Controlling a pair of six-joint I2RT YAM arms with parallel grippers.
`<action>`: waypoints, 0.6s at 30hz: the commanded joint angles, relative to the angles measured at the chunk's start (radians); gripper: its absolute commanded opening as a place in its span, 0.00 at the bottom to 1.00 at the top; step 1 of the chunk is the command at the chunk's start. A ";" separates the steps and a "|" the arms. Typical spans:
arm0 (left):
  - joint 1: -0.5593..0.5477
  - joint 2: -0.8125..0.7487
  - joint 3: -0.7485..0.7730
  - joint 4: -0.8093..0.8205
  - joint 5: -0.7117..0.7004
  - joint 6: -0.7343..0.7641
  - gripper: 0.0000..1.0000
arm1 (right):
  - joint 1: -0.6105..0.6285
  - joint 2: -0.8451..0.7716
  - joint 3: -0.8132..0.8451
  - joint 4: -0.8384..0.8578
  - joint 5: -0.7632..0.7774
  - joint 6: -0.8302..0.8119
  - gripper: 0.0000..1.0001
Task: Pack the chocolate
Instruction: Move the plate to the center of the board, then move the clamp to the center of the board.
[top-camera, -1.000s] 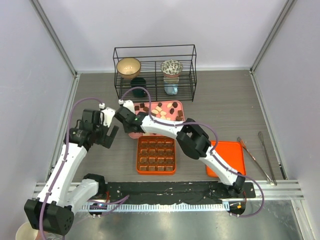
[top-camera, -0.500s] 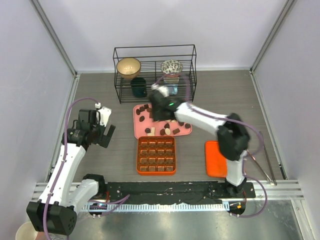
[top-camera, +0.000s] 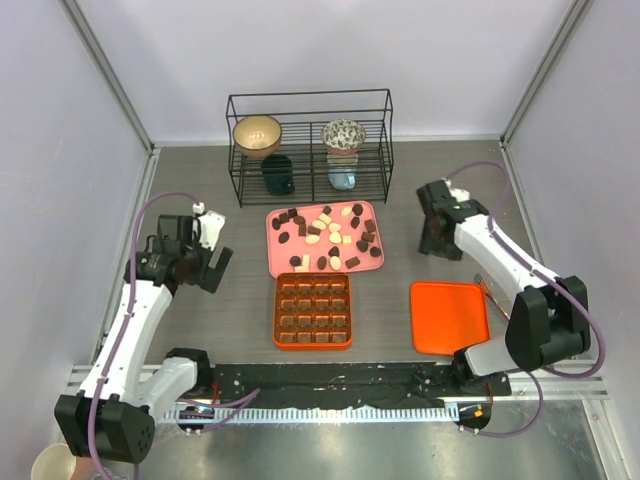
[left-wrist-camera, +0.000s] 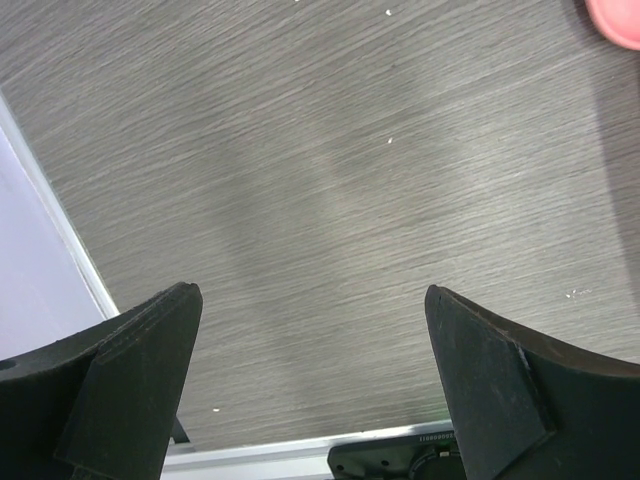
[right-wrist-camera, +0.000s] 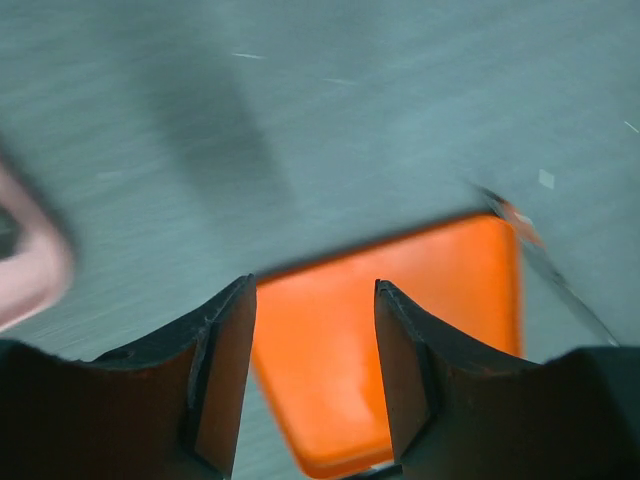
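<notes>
Several pieces of chocolate (top-camera: 330, 238), dark brown, tan and cream-white, lie loose on the pink tray (top-camera: 283, 256). The cells of the orange gridded box (top-camera: 277, 312) in front of it are empty. My left gripper (top-camera: 212, 268) hangs open left of the tray over bare table (left-wrist-camera: 310, 292), with only the tray's corner (left-wrist-camera: 620, 15) in its view. My right gripper (top-camera: 433, 243) is right of the tray. It is open and holds nothing (right-wrist-camera: 314, 284), above the far edge of the flat orange lid (right-wrist-camera: 400, 340).
A black wire rack (top-camera: 310, 145) with bowls and cups stands at the back. The orange lid (top-camera: 449, 317) lies right of the box. A thin metal tool (right-wrist-camera: 560, 285) lies beyond the lid's right edge. Walls close in the left and right sides.
My right arm has swung from the pink tray's left side, across it, to the right of the table, and its jaws have opened. The left arm has barely moved.
</notes>
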 joint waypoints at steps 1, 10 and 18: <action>0.007 0.053 0.025 0.071 0.048 0.013 1.00 | -0.136 -0.112 -0.045 -0.092 0.026 -0.045 0.55; 0.003 0.350 0.139 0.215 0.209 -0.026 1.00 | -0.207 -0.097 -0.001 -0.178 0.061 -0.083 0.56; -0.046 0.634 0.270 0.321 0.230 -0.018 1.00 | -0.355 -0.004 -0.001 -0.204 0.049 -0.069 0.62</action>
